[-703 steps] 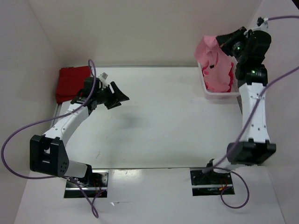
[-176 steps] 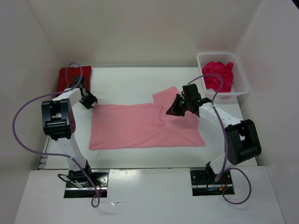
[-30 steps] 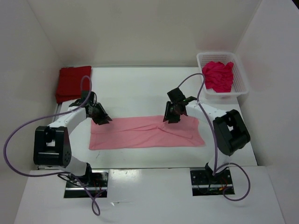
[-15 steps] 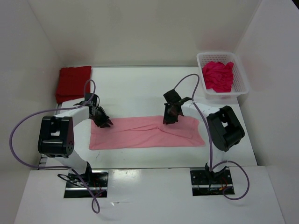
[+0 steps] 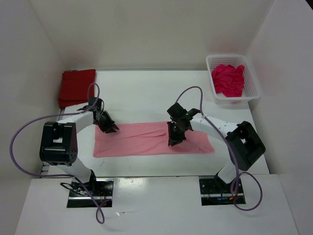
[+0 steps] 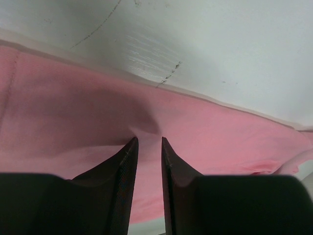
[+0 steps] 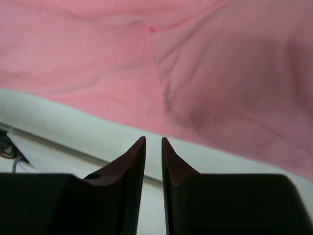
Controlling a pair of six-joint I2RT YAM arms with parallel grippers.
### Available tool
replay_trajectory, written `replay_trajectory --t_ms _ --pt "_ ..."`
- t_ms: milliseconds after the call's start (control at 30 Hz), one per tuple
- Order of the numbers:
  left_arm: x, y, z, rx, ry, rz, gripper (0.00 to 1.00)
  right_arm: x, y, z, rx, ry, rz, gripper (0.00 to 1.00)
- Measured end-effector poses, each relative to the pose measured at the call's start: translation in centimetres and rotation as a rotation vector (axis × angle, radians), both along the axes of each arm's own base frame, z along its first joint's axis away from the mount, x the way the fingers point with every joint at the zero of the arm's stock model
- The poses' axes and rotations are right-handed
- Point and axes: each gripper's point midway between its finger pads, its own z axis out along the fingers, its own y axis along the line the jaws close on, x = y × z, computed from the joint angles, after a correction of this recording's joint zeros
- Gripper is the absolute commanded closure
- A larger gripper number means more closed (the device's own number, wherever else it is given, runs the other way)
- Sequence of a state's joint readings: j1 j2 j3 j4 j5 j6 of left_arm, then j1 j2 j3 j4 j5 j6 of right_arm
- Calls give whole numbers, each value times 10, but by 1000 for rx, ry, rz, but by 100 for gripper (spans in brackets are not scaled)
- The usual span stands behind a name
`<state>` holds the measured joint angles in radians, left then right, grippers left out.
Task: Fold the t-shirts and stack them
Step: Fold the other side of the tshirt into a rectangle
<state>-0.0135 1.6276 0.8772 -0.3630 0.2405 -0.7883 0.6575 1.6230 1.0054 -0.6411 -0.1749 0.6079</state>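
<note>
Now, L gripper (image 6: 146, 142) part open, low at pink shirt (image 6: 73, 112) corner, R gripper (image 7: 153, 142) jaws narrow, empty, above shirt.

Left arm (image 5: 78, 117) and right arm (image 5: 215, 125): white link covers, black joint housings, one large black boxy joint block (image 5: 57, 147) apiece, the left block's face dotted with small holes. A purple cable (image 5: 19, 134) runs along each arm in a loose loop. Each base is fixed to a dark metal plate (image 5: 103, 188). Left gripper (image 6: 146, 139) and right gripper (image 7: 153, 138): black bodies; fingers (image 6: 124, 181) dark, tapering to thin pointed tips, inner faces finely ridged on the left pair
</note>
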Motion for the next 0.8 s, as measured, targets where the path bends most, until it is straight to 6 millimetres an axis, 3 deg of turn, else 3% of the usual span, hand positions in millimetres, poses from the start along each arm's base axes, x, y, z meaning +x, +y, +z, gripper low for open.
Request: replay_trajectory --t_ms 33,133,233,300,400,533,667,800 --pt "0 0 1 -2 0 0 67 -4 0 5 8 7 7 70" --pt "3 -3 11 -1 -22 -8 67 -1 -6 27 37 -14 -6 70" --pt "13 -12 34 5 -94 -37 67 31 -20 51 88 -91 -92 85" --pt "21 -24 47 5 -137 -69 67 51 -33 54 93 -129 -157 89" --pt "23 -44 53 -1 -167 -125 67 60 -38 40 86 -125 -213 92" --pt "14 -64 42 -10 -130 -183 67 45 -40 3 56 -56 -244 93" --pt "7 -64 21 -9 -70 -186 67 20 -46 -24 12 18 -255 93" --pt "1 -55 -3 -5 -1 -163 67 7 -44 -32 -2 42 -246 90"
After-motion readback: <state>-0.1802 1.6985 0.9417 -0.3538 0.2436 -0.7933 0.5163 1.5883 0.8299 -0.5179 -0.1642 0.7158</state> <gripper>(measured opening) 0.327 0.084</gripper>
